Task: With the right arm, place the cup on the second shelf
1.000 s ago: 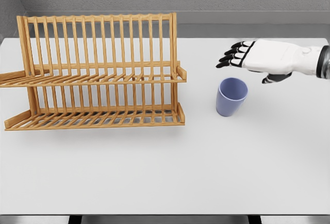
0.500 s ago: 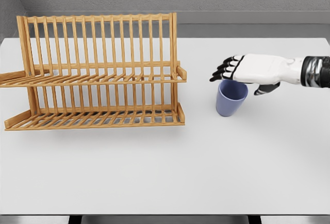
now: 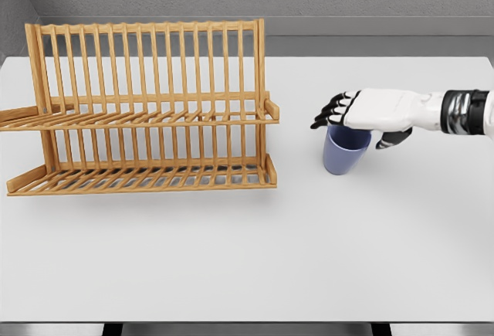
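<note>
Blue plastic, by the look of it: a cup (image 3: pixel 345 153) stands upright on the white table (image 3: pixel 247 259), toward the right side and nearer the far edge than the near one. Its open mouth faces up and tilts a little toward me, and most of the rim is hidden under the right hand (image 3: pixel 360 110).

That hand comes in from the table's right edge on a white arm with a dark band at the wrist. It lies flat, palm down, right over the mouth of the cup, with the dark fingers (image 3: pixel 328 110) stretched out past the rim toward the rack. They are spread and nearly straight, wrapping nothing. The thumb (image 3: pixel 393 139) hangs lower on the right side of the cup, just beside the wall. From here I cannot tell whether the palm touches the rim or sits a shade above it.

A wooden dish rack (image 3: pixel 147 108) stands on the left half of the table, well apart from the cup. It has a tall back row of upright slats and two slatted shelves: the lower one near the tabletop and the upper one about halfway up. Nothing rests on either shelf. The rack's right end posts are the part closest to the cup, with bare table between them.
</note>
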